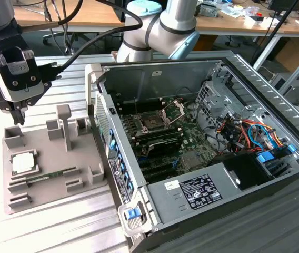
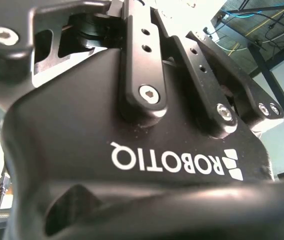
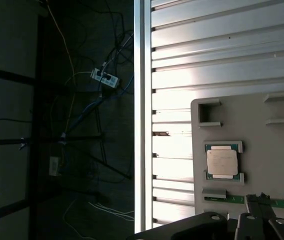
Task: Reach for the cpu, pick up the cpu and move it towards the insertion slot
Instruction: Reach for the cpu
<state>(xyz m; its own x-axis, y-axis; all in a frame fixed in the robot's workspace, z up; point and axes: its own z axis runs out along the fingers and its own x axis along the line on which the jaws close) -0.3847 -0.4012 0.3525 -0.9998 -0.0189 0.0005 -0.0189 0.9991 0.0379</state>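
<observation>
End effector [image 1: 17,117] over tray [image 1: 47,197] edge, cpu [image 1: 23,162] apart

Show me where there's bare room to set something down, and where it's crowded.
Free: the ribbed table between grey tray and computer case. Crowded: the tray, holding cpu and memory stick, and the case's interior.

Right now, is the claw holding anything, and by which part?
Nothing. The claw hangs clear of the cpu, which lies on the tray.
</observation>
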